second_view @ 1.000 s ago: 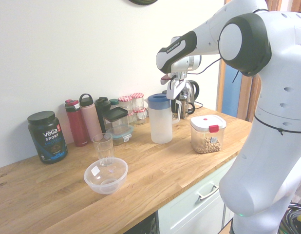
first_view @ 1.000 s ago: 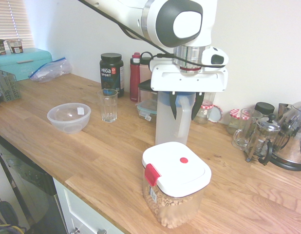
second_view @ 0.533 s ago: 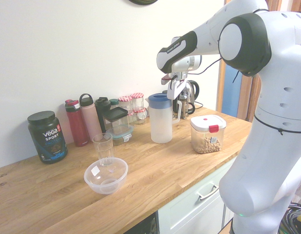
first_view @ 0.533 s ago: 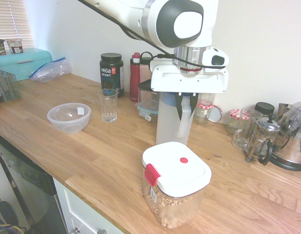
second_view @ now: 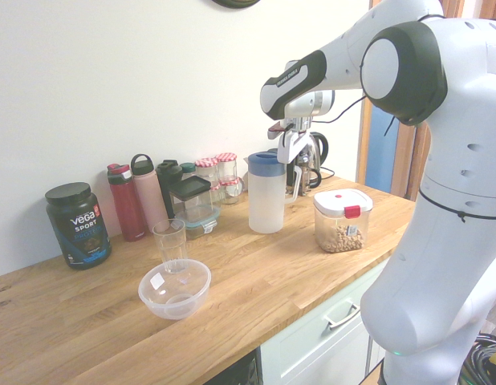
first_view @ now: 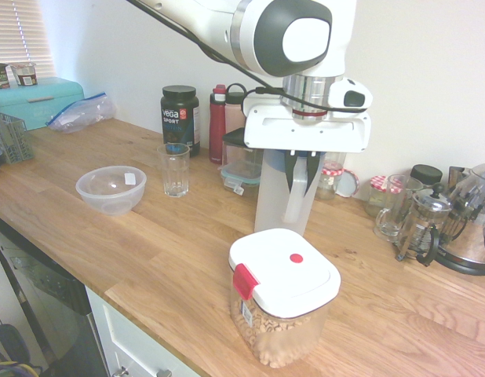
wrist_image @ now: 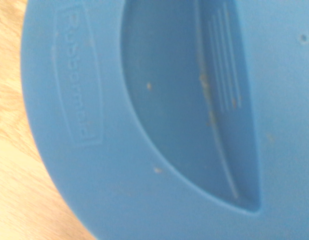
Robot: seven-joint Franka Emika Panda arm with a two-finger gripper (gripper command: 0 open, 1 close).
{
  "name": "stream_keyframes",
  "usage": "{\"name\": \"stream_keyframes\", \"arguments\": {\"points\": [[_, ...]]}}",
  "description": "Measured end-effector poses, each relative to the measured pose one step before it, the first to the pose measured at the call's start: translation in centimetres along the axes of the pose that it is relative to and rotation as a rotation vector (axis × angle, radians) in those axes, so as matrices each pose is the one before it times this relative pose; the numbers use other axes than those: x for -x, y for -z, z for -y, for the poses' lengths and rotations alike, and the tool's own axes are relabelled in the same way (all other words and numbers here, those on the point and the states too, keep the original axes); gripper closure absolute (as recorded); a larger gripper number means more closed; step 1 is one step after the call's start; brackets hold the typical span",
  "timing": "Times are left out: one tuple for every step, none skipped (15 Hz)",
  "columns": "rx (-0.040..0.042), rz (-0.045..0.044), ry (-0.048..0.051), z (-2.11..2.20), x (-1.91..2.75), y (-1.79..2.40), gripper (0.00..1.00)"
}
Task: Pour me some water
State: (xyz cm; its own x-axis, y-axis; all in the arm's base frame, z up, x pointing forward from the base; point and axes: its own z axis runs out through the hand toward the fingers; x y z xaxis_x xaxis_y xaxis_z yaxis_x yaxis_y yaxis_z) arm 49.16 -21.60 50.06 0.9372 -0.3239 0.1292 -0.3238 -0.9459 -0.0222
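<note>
A translucent water pitcher [first_view: 272,200] with a blue lid [second_view: 264,163] stands on the wooden counter, just behind a white-lidded container. My gripper [first_view: 296,179] reaches down from above and is shut on the pitcher's handle [first_view: 299,196], on the side away from the glass. From the other side, the gripper [second_view: 290,164] sits at the pitcher's [second_view: 266,200] right. The blue lid [wrist_image: 94,125] fills the wrist view. An empty drinking glass [first_view: 176,169] stands apart to the left, also seen as the glass [second_view: 169,241] near the bowl.
A clear plastic bowl [first_view: 111,188] sits beside the glass. A food container [first_view: 283,294] with a red latch stands in front of the pitcher. Bottles [first_view: 217,122], a protein tub [first_view: 180,116], jars, a French press [first_view: 421,228] and a kettle line the wall.
The fingers have closed from wide apart onto the pitcher's handle. The pitcher has shifted slightly towards the kettle side.
</note>
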Motion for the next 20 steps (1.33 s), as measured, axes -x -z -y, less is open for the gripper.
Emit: {"name": "stream_keyframes", "arguments": {"points": [[-0.00102, -0.00197, -0.00188, -0.127, 0.110, 0.300, 1.00], [-0.00149, -0.00317, -0.00149, -0.112, 0.144, 0.426, 1.00], [-0.00123, -0.00207, -0.00022, -0.076, 0.184, 0.474, 1.00], [-0.00129, -0.00245, 0.00098, 0.003, 0.200, 0.515, 1.00], [-0.00120, -0.00563, 0.00160, 0.038, 0.169, 0.546, 1.00], [-0.00102, -0.00677, 0.00376, 0.155, 0.142, 0.559, 1.00], [-0.00060, -0.00357, 0.00675, 0.301, 0.160, 0.509, 1.00], [0.00159, -0.00019, 0.01294, 0.555, 0.162, 0.421, 1.00], [0.00388, 0.00155, 0.02185, 0.917, 0.197, 0.487, 1.00], [0.00976, 0.00198, 0.02908, 1.151, 0.222, 0.552, 1.00], [0.00879, 0.00008, 0.03215, 1.347, 0.236, 0.647, 1.00], [0.00721, -0.00015, 0.03151, 1.381, 0.273, 0.658, 1.00], [0.01160, -0.00081, 0.03321, 1.511, 0.312, 0.726, 1.00], [0.00916, -0.00107, 0.02909, 1.445, 0.289, 0.730, 1.00], [0.00756, -0.00090, 0.02693, 1.468, 0.276, 0.676, 1.00], [0.00846, -0.00191, 0.02207, 1.632, 0.204, 0.627, 1.00], [0.01238, 0.00008, 0.01771, 1.501, 0.138, 0.483, 1.00], [0.01371, 0.00459, 0.01875, 1.708, 0.132, 0.375, 1.00], [0.01620, 0.00637, 0.01583, 1.742, 0.087, 0.230, 1.00], [0.02145, 0.00759, 0.01601, 1.749, 0.065, 0.126, 1.00]]}}
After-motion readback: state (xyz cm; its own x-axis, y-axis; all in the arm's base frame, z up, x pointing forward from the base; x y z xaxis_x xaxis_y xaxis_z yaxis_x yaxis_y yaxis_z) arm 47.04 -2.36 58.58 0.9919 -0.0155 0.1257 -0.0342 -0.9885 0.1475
